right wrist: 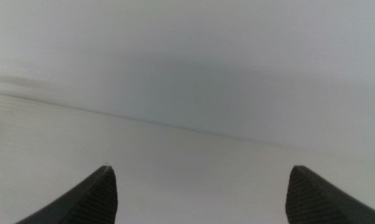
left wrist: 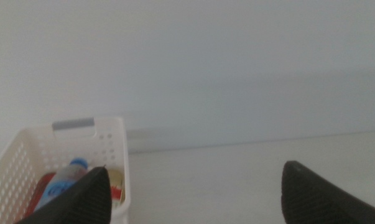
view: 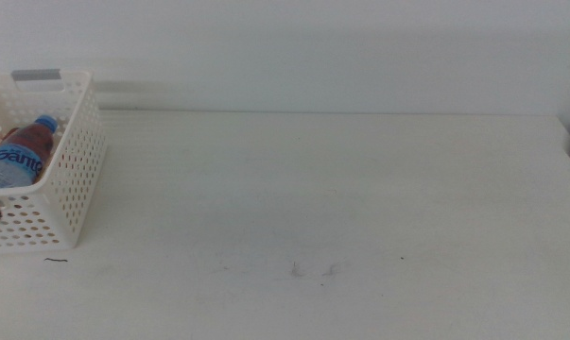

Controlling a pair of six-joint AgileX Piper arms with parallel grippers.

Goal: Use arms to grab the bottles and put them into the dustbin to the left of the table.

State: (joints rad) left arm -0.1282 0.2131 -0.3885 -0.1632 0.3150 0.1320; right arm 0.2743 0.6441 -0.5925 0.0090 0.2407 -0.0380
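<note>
White dustbin (view: 72,170) holds the water bottle (view: 18,151); my left wrist and middle cams show something red in there too. Both grippers (left wrist: 193,196) (right wrist: 199,196) hang released.

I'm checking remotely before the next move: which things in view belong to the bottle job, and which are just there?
Part of the job:
- dustbin, at the table's left end
- water bottle, lying inside it
- something red and yellow under the bottle; can't identify
- left gripper, open, near the dustbin
- right gripper, open, over bare table

Just there:
- table
- faint scuffs
</note>
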